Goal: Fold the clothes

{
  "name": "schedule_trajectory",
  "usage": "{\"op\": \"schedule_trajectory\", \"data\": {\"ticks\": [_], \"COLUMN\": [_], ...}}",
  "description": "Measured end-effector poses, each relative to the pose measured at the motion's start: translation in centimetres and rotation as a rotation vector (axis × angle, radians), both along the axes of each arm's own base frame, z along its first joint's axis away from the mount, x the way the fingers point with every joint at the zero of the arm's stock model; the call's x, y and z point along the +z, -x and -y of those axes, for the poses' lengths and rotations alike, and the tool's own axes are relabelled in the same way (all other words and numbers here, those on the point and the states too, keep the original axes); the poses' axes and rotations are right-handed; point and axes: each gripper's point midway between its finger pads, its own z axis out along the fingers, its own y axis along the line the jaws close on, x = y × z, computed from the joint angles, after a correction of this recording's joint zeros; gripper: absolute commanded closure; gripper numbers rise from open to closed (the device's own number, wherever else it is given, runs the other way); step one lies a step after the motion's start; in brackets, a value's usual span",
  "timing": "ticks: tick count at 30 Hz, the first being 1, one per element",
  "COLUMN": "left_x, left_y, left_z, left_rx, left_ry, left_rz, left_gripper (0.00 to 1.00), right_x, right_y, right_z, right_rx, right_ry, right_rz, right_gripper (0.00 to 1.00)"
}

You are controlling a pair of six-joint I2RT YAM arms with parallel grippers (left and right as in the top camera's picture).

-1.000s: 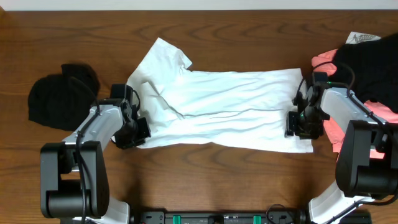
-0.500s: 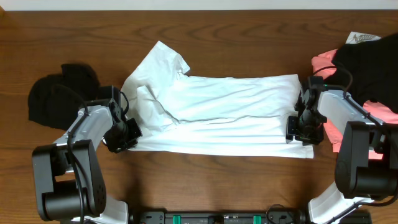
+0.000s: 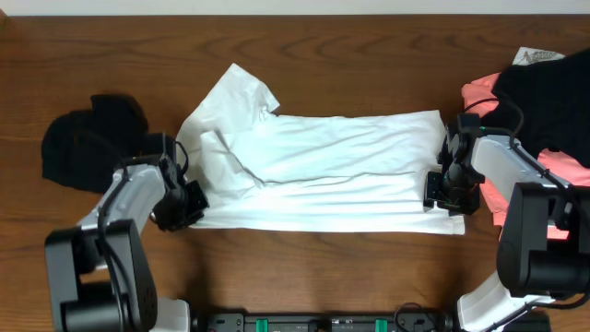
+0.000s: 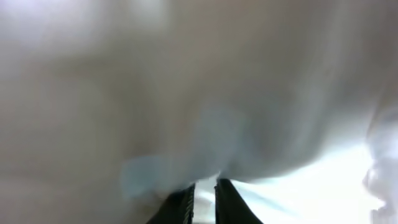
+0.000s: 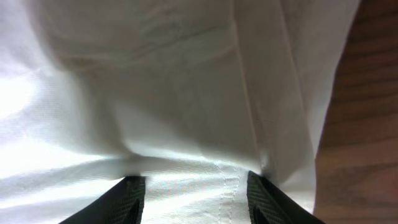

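The white T-shirt (image 3: 323,171) lies spread sideways across the wooden table, one sleeve pointing to the back left. My left gripper (image 3: 187,205) sits at its front-left corner. In the left wrist view its fingers (image 4: 205,186) stand only a narrow slit apart, with blurred white fabric (image 4: 298,174) in the slit and draped over the tips. My right gripper (image 3: 449,192) rests on the shirt's right edge. Its jaws (image 5: 196,183) are wide apart over flat cloth and a stitched hem (image 5: 174,93), gripping nothing.
A black garment (image 3: 88,138) lies crumpled at the far left. At the right edge a coral-pink garment (image 3: 484,92) and a black one (image 3: 544,92) are piled together. Bare wood (image 5: 367,124) shows just beyond the shirt's right edge.
My left gripper has slid left and a little toward the front, drawing the shirt's left corner with it, and the cloth now lies flatter. The right gripper has hardly moved.
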Motion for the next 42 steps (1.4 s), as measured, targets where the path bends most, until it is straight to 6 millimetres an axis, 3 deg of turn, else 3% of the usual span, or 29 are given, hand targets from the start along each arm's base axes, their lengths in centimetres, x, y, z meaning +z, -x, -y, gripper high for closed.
{"op": "schedule_trajectory", "data": {"ticks": [5,10,15,18,21,24,29,33,38,42], "left_x": [2.1,6.4,10.7,13.4,14.9,14.9,12.8,12.6,13.7,13.0], "left_y": [0.2,-1.7,-5.0,-7.6,-9.7,-11.3,-14.5,-18.1,-23.7,-26.6], "left_z": [-0.9,-1.1,-1.1,-0.8,-0.4,0.0,0.9,1.7,2.2,1.7], "left_rx": [0.003,-0.016,-0.032,-0.043,-0.072,-0.096,-0.133,-0.194,-0.251,-0.253], "left_ry": [-0.039,-0.071,-0.082,-0.074,-0.055,-0.022,0.058,0.099,0.114,0.117], "left_rz": [0.087,0.296,0.555,0.719,0.824,0.860,0.768,0.687,0.681,0.676], "left_gripper": [0.83,0.67,0.46,0.45,0.44,0.45,0.45,0.44,0.41,0.40], "right_x": [0.5,4.5,9.8,11.4,11.7,11.4,9.6,10.2,12.3,11.1], "right_y": [-1.4,-4.0,-7.2,-8.9,-10.3,-11.4,-12.5,-14.9,-19.6,-20.9], "right_z": [0.2,0.5,-0.2,-0.4,-0.7,-1.3,-1.9,-2.0,-1.6,-1.2], "right_rx": [0.004,0.024,0.082,0.104,0.122,0.147,0.191,0.225,0.256,0.256], "right_ry": [0.012,0.026,0.002,-0.004,-0.022,-0.051,-0.096,-0.117,-0.124,-0.129], "right_rz": [0.077,0.275,0.536,0.639,0.691,0.719,0.644,0.580,0.570,0.543], "right_gripper": [0.45,0.35,0.25,0.21,0.19,0.17,0.11,0.01,0.01,0.01]}}
